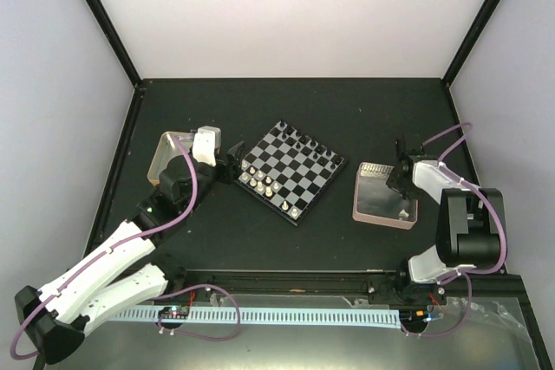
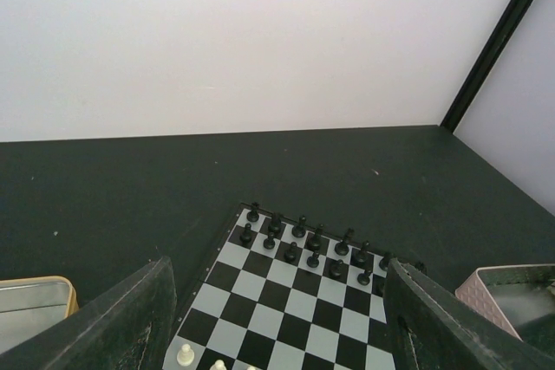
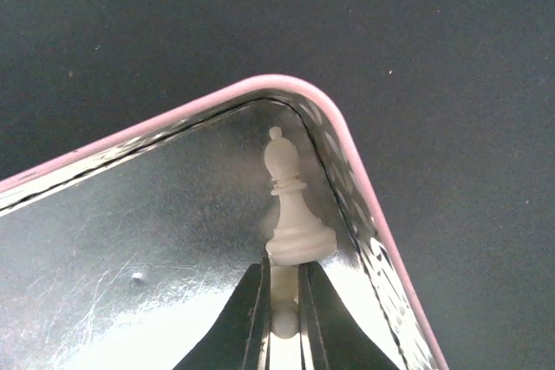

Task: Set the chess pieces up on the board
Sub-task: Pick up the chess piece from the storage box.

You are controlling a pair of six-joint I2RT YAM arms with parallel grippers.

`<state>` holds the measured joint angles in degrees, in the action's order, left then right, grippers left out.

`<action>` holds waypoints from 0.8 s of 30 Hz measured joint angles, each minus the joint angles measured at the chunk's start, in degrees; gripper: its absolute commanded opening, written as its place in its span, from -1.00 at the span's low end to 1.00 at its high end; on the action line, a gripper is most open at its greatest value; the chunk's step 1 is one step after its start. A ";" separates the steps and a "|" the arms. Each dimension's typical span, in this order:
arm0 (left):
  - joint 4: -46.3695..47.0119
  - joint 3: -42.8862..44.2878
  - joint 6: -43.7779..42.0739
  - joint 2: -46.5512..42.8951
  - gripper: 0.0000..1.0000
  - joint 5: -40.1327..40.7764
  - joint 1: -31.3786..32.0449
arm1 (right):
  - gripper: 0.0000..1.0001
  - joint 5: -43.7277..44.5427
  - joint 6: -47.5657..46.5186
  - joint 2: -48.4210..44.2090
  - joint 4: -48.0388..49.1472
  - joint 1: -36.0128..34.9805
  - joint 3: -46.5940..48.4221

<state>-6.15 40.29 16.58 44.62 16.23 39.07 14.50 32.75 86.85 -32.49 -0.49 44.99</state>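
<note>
The board [image 1: 290, 181] lies at the table's middle, black pieces [image 1: 305, 141] along its far edge and several cream-white pieces [image 1: 263, 183] near its left corner. My left gripper [image 1: 232, 162] hovers open at that corner; in its wrist view the fingers [image 2: 130, 322] flank the board [image 2: 286, 301] and the black rows [image 2: 314, 244], with nothing between them. My right gripper [image 1: 402, 201] reaches down into the pink tray [image 1: 381, 205]. Its jaws [image 3: 284, 288] stand nearly together with a slim white piece [image 3: 284, 301] between them. A white bishop [image 3: 290, 205] sits base-first at the fingertips in the tray's corner [image 3: 338, 119].
A yellow-rimmed metal tin [image 1: 165, 158] sits left of the board, beside my left arm, and shows in the left wrist view [image 2: 30, 301]. The pink tray [image 2: 512, 292] stands right of the board. Black frame posts and pale walls close in the dark table.
</note>
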 measured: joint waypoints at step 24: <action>0.02 0.00 0.02 0.09 0.35 -0.02 -0.02 | -0.89 -15.76 2.73 -10.45 -1.33 -9.09 0.85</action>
<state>-6.13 40.29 16.60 44.71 16.21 39.05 -1.26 35.48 76.40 -33.82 -9.58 45.84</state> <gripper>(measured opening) 0.676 0.070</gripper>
